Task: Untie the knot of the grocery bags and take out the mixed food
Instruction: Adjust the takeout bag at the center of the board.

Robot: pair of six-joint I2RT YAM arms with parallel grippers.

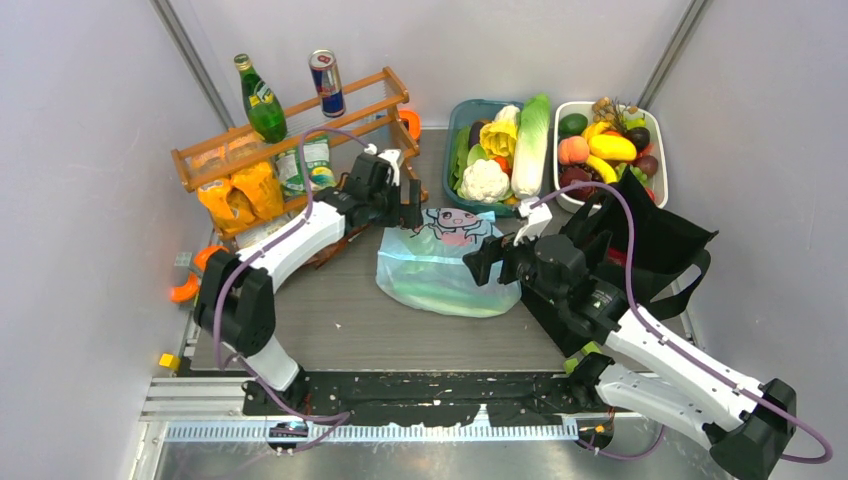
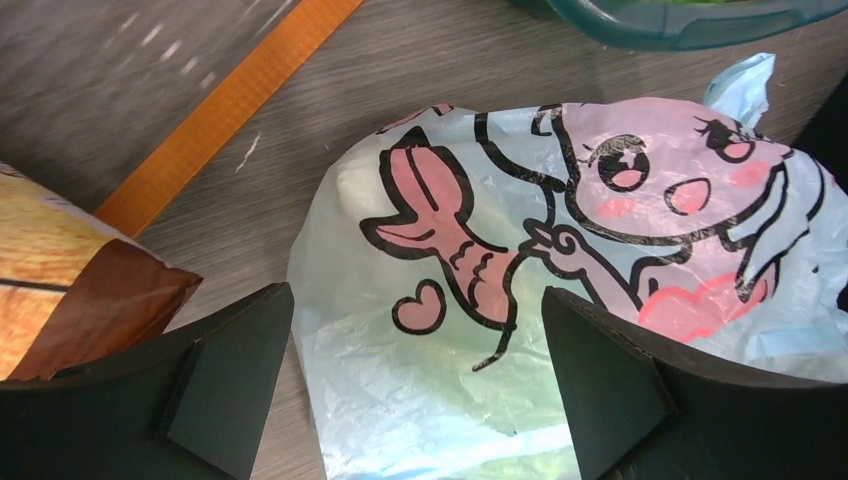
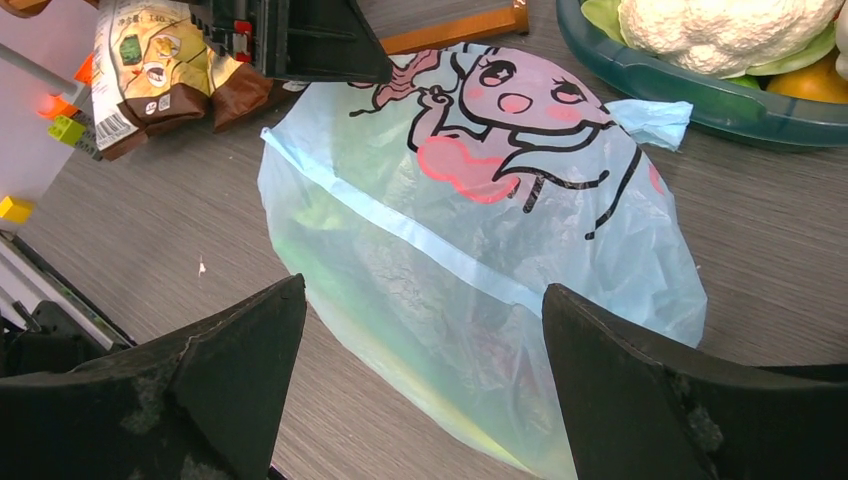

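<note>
Blue bag (image 1: 440, 268) lies flat in the middle of the table (image 1: 330, 325), pink cartoon face up. The black tote (image 1: 655, 235) is at its 3 o'clock, partly behind the right arm. The knot (image 3: 650, 118) isn't undone: it's a little twisted blue bunch poking out of the bag's 1 o'clock corner, toward the teal tub (image 1: 468, 104) of veg at 12 o'clock. Something green shows through the plastic, can't tell what.

Left gripper (image 1: 408, 208) is over the bag's 11 o'clock corner, fingers spread wide with only the bag below them. Can't tell if it's touching. Right gripper (image 1: 482, 262) is at the bag's 3 o'clock edge, also spread wide and holding nothing.

A brown snack packet (image 2: 120, 290) lies just beside the left gripper, around 10 o'clock from the bag. The fruit tray (image 1: 662, 160) is at 1 o'clock. The wooden rack (image 1: 392, 88) is at 10 o'clock, with 2 orange crisp packs (image 1: 240, 192) on it.
</note>
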